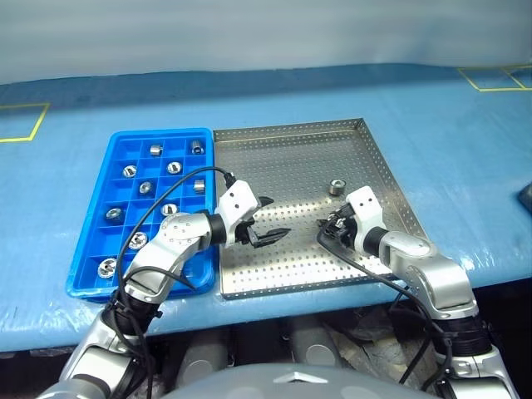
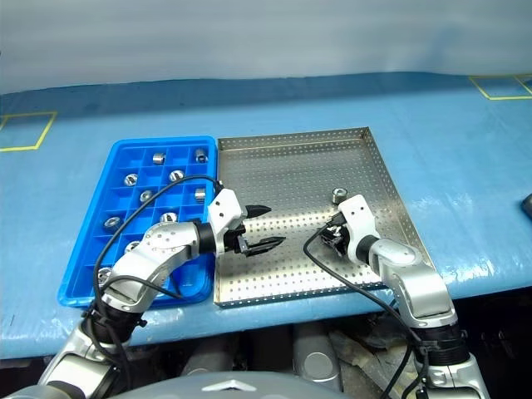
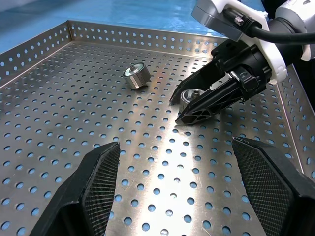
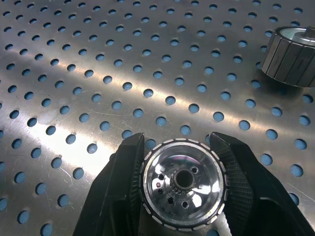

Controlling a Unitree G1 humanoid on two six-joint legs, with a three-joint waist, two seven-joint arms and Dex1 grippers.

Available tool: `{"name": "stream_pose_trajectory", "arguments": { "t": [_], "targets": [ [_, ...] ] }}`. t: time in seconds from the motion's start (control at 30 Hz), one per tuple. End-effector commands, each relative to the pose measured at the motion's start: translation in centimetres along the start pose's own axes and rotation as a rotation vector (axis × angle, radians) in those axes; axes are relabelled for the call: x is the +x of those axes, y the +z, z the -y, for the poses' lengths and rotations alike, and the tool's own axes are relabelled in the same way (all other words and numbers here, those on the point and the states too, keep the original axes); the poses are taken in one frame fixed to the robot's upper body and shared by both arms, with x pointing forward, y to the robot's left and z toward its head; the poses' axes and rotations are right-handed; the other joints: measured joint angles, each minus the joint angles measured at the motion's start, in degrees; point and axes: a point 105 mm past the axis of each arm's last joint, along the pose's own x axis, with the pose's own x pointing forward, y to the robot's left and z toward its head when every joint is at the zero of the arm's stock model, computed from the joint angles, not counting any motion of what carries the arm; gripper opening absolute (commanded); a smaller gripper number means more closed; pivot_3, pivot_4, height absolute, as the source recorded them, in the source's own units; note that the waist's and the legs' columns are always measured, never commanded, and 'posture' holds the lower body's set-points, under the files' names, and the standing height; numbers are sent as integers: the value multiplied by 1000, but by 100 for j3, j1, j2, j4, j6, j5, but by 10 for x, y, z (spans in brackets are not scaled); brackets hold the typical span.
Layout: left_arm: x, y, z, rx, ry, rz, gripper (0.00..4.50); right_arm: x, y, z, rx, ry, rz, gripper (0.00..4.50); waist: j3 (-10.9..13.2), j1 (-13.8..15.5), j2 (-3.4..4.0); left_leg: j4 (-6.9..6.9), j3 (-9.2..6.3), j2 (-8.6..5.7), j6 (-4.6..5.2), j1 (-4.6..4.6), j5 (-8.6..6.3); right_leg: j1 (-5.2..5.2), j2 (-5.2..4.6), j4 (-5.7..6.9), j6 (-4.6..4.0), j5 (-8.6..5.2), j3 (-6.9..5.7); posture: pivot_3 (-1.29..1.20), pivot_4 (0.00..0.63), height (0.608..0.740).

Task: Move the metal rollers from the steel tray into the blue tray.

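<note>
A metal roller [image 4: 183, 184] sits between the fingers of my right gripper [image 1: 332, 226], which is shut on it low over the steel tray [image 1: 291, 158], right of the tray's centre. A second roller [image 1: 337, 187] lies loose on the perforated floor just beyond that gripper. My left gripper [image 1: 278, 216] hovers open and empty over the tray's left half, pointing toward the right gripper. The blue tray [image 1: 120, 150] lies against the steel tray's left side, with several rollers [image 1: 173, 167] in its compartments.
The trays rest on a pale blue table cover [image 1: 449, 125] with yellow tape marks at the far corners. The table's front edge runs just below both trays. Black cables loop from each wrist over the trays' near parts.
</note>
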Motion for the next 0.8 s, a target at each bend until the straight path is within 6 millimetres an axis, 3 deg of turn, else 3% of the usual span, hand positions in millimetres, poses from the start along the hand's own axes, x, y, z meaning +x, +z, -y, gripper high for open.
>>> {"name": "stream_pose_trajectory", "arguments": {
  "t": [0.03,0.17,0.33,0.5,0.8],
  "targets": [
    [-3,15,1,42,2,47,3963,1,11,-5,-13,17,36,1729,0,-3,0,0,0,0,0,0,0,0,0,0,0,0,0,-226,150,740],
    [-7,15,0,39,22,51,3963,3,29,-14,-40,44,106,1729,0,-20,0,0,3,1,0,0,0,-2,1,0,1,0,2,-209,150,740],
    [-27,17,-7,34,130,66,3963,10,67,-48,-105,154,252,1729,0,-21,0,0,4,4,-1,0,0,-7,0,2,1,2,5,-182,150,740],
    [-68,12,-20,35,295,32,3963,15,93,-88,-168,320,338,1729,0,41,1,0,-5,6,-3,-2,0,-8,-2,1,0,1,0,-121,150,740],
    [-150,-4,-24,-6,581,-117,3963,31,107,-142,-249,596,328,1729,1,313,-2,-5,-15,3,-10,-7,-1,-15,-20,0,-44,7,-24,-12,150,740]
  ]
}}
